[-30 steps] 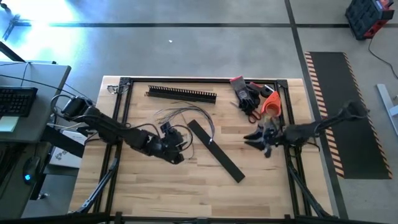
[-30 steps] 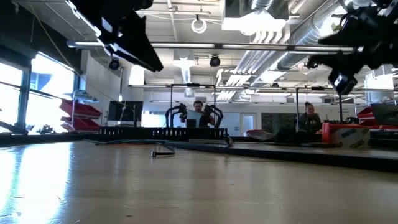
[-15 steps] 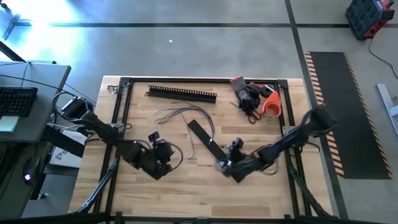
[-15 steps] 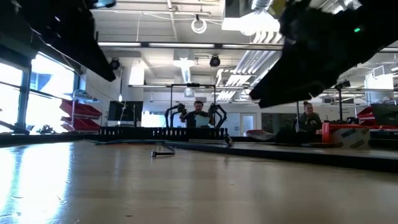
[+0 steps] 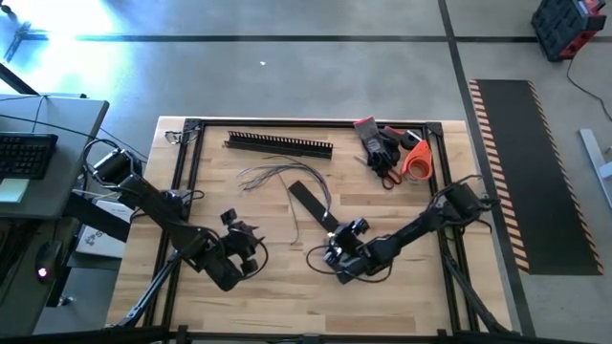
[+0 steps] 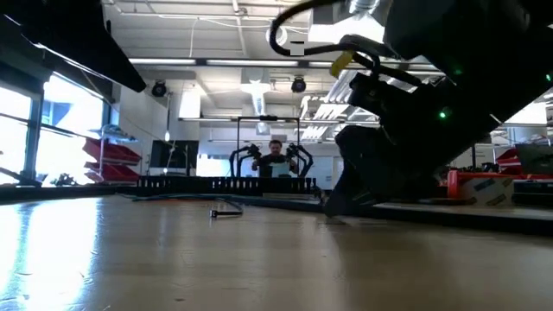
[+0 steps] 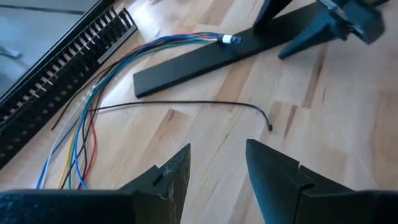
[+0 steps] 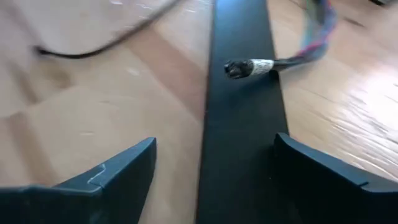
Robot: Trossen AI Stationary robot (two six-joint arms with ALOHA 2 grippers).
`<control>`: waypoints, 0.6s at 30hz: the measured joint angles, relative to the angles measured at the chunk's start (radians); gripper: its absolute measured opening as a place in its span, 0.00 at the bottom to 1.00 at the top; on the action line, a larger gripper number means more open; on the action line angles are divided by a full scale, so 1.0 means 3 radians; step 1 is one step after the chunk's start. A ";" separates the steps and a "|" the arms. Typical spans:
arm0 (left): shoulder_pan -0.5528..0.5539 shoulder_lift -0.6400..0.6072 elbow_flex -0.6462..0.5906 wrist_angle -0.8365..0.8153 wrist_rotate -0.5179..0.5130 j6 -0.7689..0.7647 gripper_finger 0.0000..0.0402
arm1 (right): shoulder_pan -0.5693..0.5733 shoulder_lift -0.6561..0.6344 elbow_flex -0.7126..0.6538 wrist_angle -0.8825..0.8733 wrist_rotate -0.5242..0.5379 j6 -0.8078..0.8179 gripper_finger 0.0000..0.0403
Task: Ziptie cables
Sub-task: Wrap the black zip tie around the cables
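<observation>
Right gripper point(image 5: 337, 256) spread wide, straddling flat black strip point(image 8: 239, 124), aimed at bound end of cables point(image 8: 292, 50). Left gripper point(image 7: 214, 174) parted, empty, over bench point(image 5: 287, 287), waiting.

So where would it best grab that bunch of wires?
Probably at the bound tip of the cables, where the strands are taped into one stub lying across the black strip. Coming from above, the open right gripper could close there; farther back the wires fan apart.
</observation>
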 joint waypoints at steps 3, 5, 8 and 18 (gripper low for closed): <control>0.0000 0.0000 0.0000 -0.0002 0.0000 0.0001 0.32 | 0.0041 -0.0027 -0.0001 -0.0426 -0.0015 0.0434 0.69; 0.0000 0.0000 0.0000 -0.0001 -0.0002 0.0001 0.32 | 0.0107 -0.0062 -0.0003 -0.0706 -0.0083 0.0767 0.63; 0.0000 0.0000 0.0000 -0.0003 -0.0001 0.0001 0.32 | 0.0274 -0.0145 -0.0008 -0.1142 -0.0207 0.1357 0.56; 0.0001 0.0000 0.0000 -0.0024 -0.0001 0.0002 0.32 | 0.1093 -0.0532 -0.0022 -0.2486 -0.1355 0.3126 0.46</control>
